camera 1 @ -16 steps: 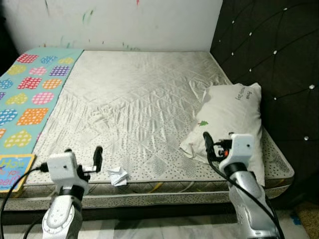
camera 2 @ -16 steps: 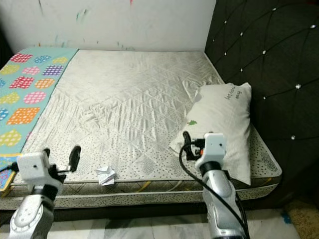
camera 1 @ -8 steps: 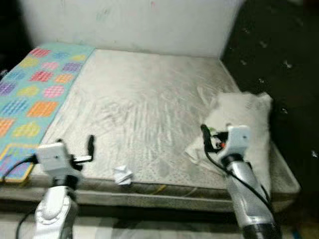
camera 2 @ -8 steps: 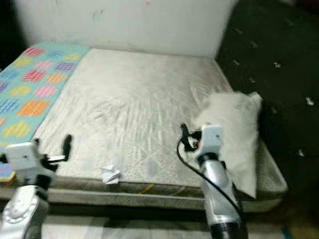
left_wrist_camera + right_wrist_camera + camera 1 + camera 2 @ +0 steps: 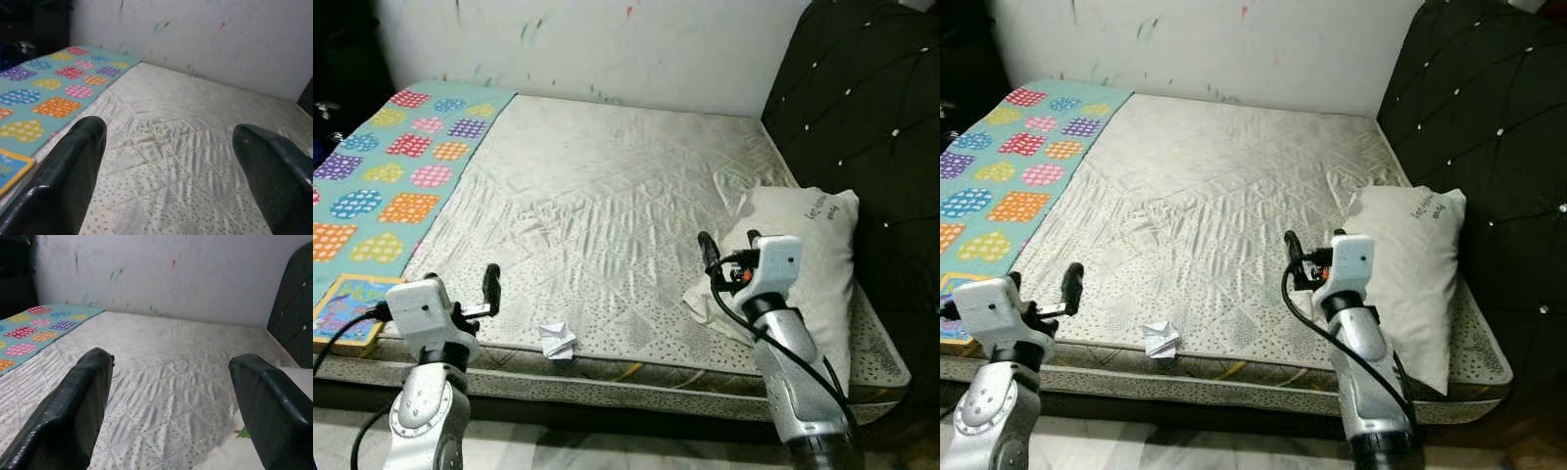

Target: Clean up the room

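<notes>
One crumpled paper scrap (image 5: pixel 557 339) is sitting right at the front edge of the bed (image 5: pixel 607 196), between the two arms and a bit closer to the left one. It's probably what's being targeted for cleanup. Being so light and so near the edge, it could easily be nudged off onto the floor if an end effector is brought in low or from behind, and a thin scrap on soft sheeting could be pressed down rather than pinched.

The left end effector (image 5: pixel 460 294) is being held wide apart just beside the scrap; the right end effector (image 5: pixel 729 257) is also being held wide, in front of the pillow (image 5: pixel 803 255).

Counted: one scrap, one pillow, one patterned blanket (image 5: pixel 382 176), one book (image 5: pixel 347 308) at the left corner.
</notes>
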Tool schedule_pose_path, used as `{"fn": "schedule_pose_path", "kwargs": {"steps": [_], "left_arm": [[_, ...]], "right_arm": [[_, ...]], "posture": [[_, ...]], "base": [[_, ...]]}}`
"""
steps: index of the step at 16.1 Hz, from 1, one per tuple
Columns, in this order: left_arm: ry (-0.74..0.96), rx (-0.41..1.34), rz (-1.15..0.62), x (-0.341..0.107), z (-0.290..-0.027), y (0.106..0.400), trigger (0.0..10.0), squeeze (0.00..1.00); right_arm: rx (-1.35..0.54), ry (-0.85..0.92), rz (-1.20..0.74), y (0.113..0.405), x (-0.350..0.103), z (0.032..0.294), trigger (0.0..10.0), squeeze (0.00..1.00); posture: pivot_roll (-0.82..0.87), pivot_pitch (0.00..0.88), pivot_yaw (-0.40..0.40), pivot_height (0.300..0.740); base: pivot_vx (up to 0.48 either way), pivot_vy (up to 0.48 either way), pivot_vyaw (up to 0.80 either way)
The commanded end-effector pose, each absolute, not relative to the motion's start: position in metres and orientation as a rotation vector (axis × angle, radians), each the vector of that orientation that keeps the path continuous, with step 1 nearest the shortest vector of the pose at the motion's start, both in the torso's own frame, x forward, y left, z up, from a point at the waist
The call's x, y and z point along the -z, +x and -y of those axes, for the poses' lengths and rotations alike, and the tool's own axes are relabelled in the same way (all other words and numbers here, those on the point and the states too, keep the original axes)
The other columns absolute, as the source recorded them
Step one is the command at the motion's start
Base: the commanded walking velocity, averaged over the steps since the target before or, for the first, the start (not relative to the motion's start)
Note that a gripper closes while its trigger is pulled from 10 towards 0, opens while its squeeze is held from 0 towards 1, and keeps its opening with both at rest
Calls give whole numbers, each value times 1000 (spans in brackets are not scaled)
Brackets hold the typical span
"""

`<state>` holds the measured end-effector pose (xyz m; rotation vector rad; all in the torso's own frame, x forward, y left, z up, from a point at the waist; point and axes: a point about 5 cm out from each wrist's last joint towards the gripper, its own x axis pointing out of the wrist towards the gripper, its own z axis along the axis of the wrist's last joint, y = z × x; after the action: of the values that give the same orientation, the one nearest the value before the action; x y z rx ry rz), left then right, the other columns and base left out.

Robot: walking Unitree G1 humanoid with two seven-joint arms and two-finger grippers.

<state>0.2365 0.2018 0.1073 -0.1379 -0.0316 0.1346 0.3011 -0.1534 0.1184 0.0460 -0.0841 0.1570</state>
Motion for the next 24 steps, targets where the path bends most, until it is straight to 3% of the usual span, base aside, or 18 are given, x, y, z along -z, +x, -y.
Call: {"fn": "schedule_pose_path", "kwargs": {"steps": [1, 11, 20, 24], "left_arm": [[-139, -114, 32, -109, -199, 233, 10000, 0], [-138, -74, -34, -105, -200, 213, 10000, 0], [-129, -47, -32, -113, -200, 221, 10000, 0], [-157, -68, -26, -113, -200, 220, 10000, 0]], "right_arm": [[-166, 27, 84, 298, -120, 156, 10000, 0], [-160, 59, -2, 272, -107, 156, 10000, 0], [-157, 78, -10, 271, -110, 152, 10000, 0], [-166, 88, -18, 273, -110, 151, 10000, 0]], "posture": [[34, 0, -114, 740], [29, 48, -84, 740], [34, 57, -62, 740], [41, 55, -67, 740]], "base": [[0, 0, 0], [164, 0, 0], [333, 0, 0], [0, 0, 0]]}}
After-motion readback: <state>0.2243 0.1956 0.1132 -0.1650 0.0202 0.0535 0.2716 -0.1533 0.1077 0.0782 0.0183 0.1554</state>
